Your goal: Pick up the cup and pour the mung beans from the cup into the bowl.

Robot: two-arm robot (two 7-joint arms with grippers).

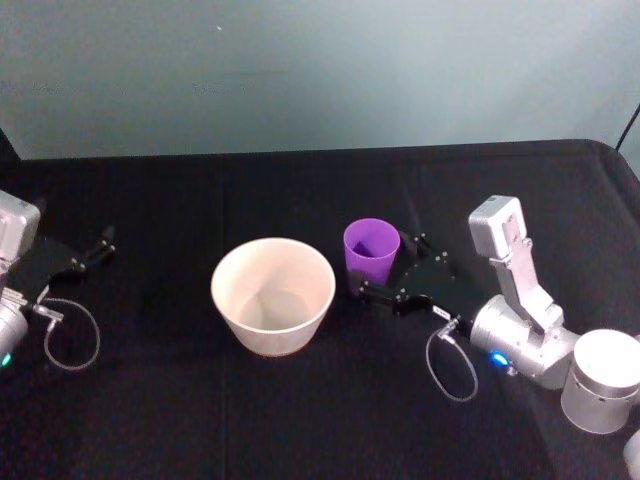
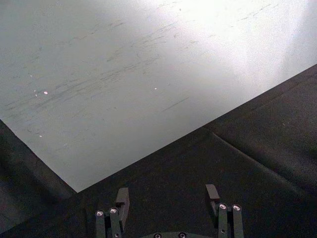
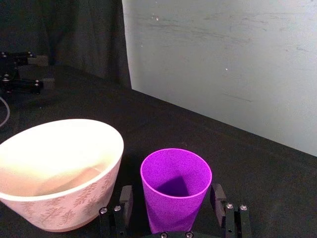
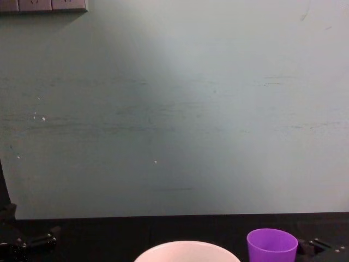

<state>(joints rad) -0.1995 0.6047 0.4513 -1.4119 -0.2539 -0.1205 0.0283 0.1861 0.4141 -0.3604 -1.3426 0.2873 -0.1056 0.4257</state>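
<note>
The cup (image 3: pixel 176 178), judged light and slippery, is straddled by the open right claw (image 3: pixel 171 191) and best pinched mid-wall. The left claw (image 2: pixel 167 189) is parked open and empty at the left edge of the surface (image 1: pixel 160 420).

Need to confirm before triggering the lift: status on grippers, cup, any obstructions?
Right gripper open, fingers straddling upright cup. Left gripper open, parked far left. Bowl beside cup, nothing between them.
</note>
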